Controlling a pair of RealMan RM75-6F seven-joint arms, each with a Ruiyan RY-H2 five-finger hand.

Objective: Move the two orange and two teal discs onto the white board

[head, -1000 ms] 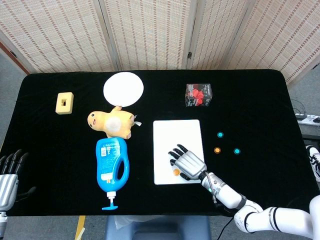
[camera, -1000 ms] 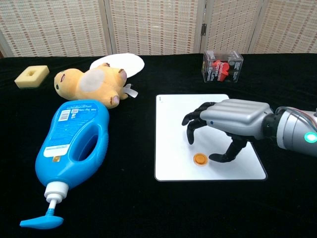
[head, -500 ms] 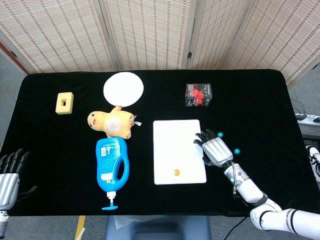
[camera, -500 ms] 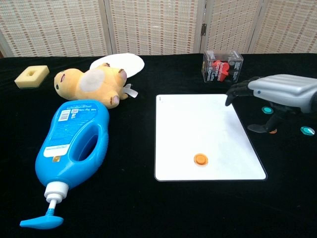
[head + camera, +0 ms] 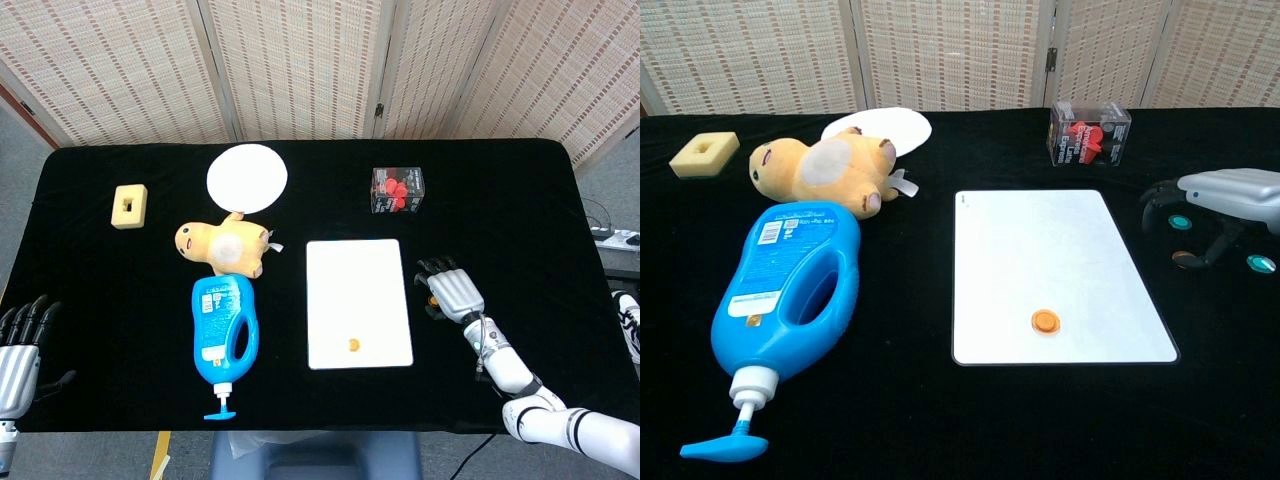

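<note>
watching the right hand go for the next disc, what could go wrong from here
The right hand hovers with curled fingers over three small discs lying close together: two teal discs and an orange disc. Its fingers could knock a neighbour aside while picking one. A disc could also slip on the way to the white rectangular board, where one orange disc already lies.

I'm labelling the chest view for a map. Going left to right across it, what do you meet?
Yellow sponge → blue pump bottle → white board with an orange disc on it → teal disc → right hand.
</note>
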